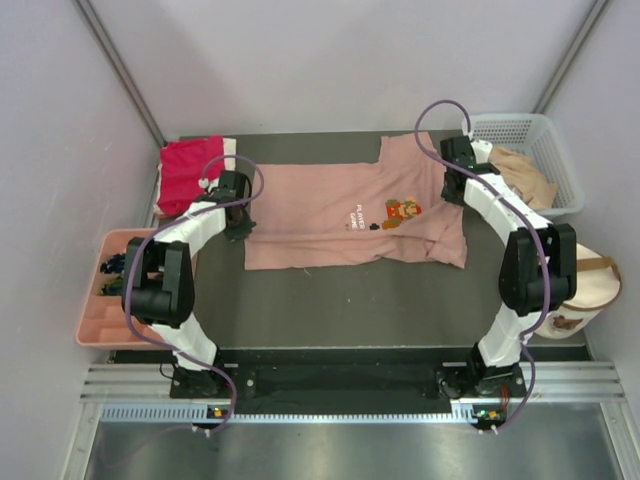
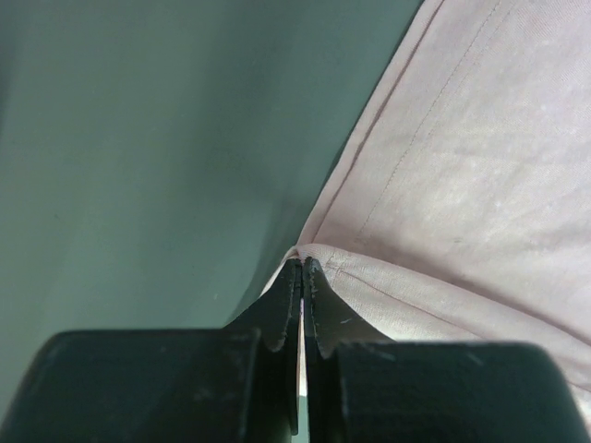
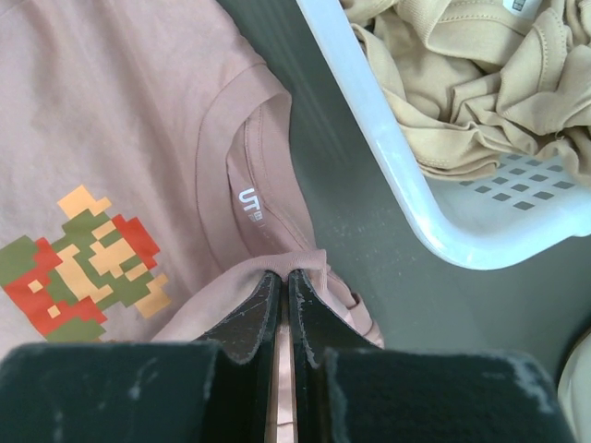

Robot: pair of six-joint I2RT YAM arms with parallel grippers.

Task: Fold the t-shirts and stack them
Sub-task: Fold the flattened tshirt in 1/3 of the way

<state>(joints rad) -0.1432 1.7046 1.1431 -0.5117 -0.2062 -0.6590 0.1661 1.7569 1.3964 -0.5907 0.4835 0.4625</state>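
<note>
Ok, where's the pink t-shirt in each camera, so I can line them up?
Top external: pink t-shirt in the middle, its near side being folded over.
Left wrist: pink t-shirt fills the right side, hem corner pinched in the left hand.
Right wrist: pink t-shirt fills the left half, fabric near the collar pinched in the right hand.
Shared landmark: pixel-art print, in top and right wrist views only.
</note>
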